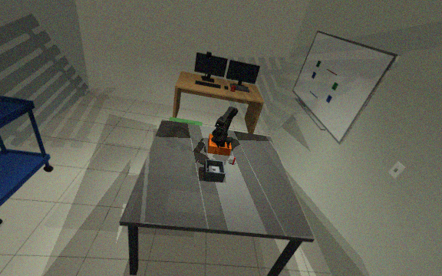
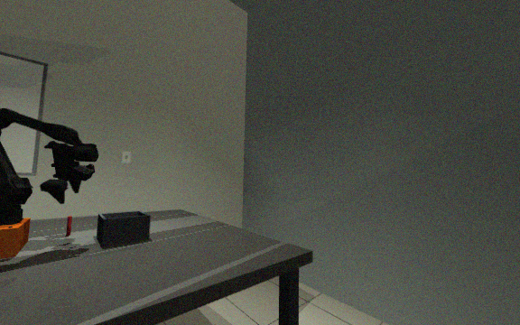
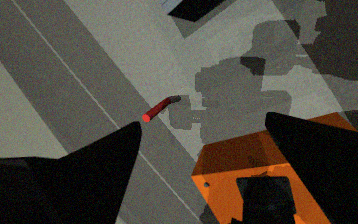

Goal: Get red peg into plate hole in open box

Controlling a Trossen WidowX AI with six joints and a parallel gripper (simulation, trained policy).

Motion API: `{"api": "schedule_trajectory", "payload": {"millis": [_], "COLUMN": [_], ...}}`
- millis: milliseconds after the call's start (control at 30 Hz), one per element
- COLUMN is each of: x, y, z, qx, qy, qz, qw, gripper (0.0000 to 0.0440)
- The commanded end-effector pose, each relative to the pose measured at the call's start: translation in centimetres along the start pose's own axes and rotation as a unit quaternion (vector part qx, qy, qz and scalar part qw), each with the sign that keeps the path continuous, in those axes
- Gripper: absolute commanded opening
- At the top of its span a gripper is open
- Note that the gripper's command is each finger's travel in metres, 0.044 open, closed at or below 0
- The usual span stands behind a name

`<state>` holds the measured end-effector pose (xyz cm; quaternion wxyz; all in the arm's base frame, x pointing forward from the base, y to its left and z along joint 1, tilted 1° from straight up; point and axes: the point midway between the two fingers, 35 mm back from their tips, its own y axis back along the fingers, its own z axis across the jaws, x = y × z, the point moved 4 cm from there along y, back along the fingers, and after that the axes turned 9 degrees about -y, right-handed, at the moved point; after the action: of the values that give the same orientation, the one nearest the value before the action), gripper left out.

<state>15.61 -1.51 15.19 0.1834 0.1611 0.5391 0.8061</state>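
Red peg (image 1: 233,161) (image 2: 69,226) (image 3: 157,109) is standing upright on the dark grey table (image 1: 173,192) (image 2: 190,266) (image 3: 30,60), just outside the open box (image 1: 214,172) (image 2: 124,229), so nothing's in the hole yet. Gripper (image 2: 68,199) (image 3: 202,123) is wide open with nothing between the fingers, hanging above the tabletop.

The table has pale bands of light and patches of shadow across it, plus thin light lines. It sits on a tiled floor (image 1: 80,211) (image 2: 253,302). From the top view, a wooden desk (image 1: 219,92) with two monitors (image 1: 210,65) (image 1: 242,72) stands beyond the far edge, a blue cart (image 1: 23,156) is over on the left, and a whiteboard (image 1: 345,82) (image 2: 20,104) hangs on the right wall.

Top view is the one that gets you inside the box: you can see the pale plate (image 1: 214,169) with a dark spot in it. Exterior only gives you the box's outer walls, but it shows the gap between the gripper and the peg below way better. Wrist cam looks down on the peg's bright red end, near the left finger in that picture, with the orange base (image 1: 219,149) (image 2: 13,239) (image 3: 202,162) off to the right.
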Motion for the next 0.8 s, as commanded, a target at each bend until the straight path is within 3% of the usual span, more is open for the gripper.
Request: {"api": "schedule_trajectory", "payload": {"millis": [0,367,767], "x": [0.0,1.4,3.5], "y": [0.1,-1.0,-4.1], "z": [1.2,4.5,6.7], "qx": [0.037,0.132,0.206], "qy": [-0.040,-0.148,-0.233], "qz": [0.001,-0.021,-0.062], "qw": [0.999,0.980,0.948], "gripper": [0.0440,0.0440,0.0440]}}
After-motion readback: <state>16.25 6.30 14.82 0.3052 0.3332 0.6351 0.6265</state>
